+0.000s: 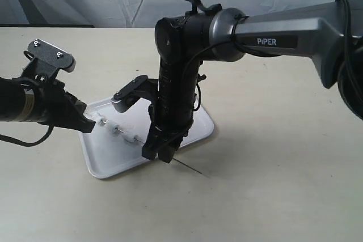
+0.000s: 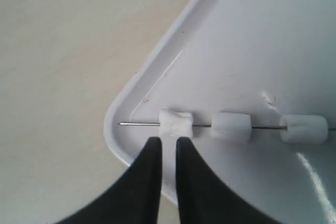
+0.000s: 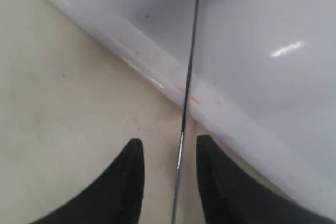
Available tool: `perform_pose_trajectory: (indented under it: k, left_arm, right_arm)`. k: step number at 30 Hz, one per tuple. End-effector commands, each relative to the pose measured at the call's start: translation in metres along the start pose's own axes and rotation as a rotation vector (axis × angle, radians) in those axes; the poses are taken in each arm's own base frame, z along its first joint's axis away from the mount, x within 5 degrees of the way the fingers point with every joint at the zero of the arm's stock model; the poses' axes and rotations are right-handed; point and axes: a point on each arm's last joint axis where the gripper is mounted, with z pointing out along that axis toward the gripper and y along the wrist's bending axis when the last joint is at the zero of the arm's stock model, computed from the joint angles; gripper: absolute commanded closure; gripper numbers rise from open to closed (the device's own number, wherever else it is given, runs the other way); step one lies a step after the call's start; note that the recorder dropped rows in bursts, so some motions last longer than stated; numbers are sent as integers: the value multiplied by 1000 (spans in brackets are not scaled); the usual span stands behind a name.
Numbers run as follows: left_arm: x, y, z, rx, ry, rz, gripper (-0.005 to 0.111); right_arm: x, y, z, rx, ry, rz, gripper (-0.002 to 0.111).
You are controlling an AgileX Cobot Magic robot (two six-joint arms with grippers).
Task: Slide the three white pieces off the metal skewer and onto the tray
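The skewer (image 2: 265, 127) ran across the tray (image 2: 273, 40) with all three pieces (image 2: 231, 126) strung on it, one end near a corner and the tip out past the rim on the other side, over the table (image 1: 272, 157). The left gripper (image 2: 168, 141) had its jaws only a sliver apart with nothing between them (the end piece sat right at the fingertips, touching or nearly so). The right gripper (image 3: 169, 140) stood wide around the skewer just outside the rim, the rod passing between its fingers, clear of both.
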Motion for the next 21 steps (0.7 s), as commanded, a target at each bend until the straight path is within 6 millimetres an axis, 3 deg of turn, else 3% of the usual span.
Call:
perform_pose_trajectory:
  k: [1,8,21]
  left_arm:
    - [4,8,-1,-11,6,-83,94]
    - [5,11,-2,14,4,-100,94]
    - [5,8,-2,39,3,-101,94]
  right_arm:
    - [-2,-1,3,2,-21,27,74]
    - [-3,-3,7,11,-27,56,74]
    - [13,-6,28,29,60,103,74]
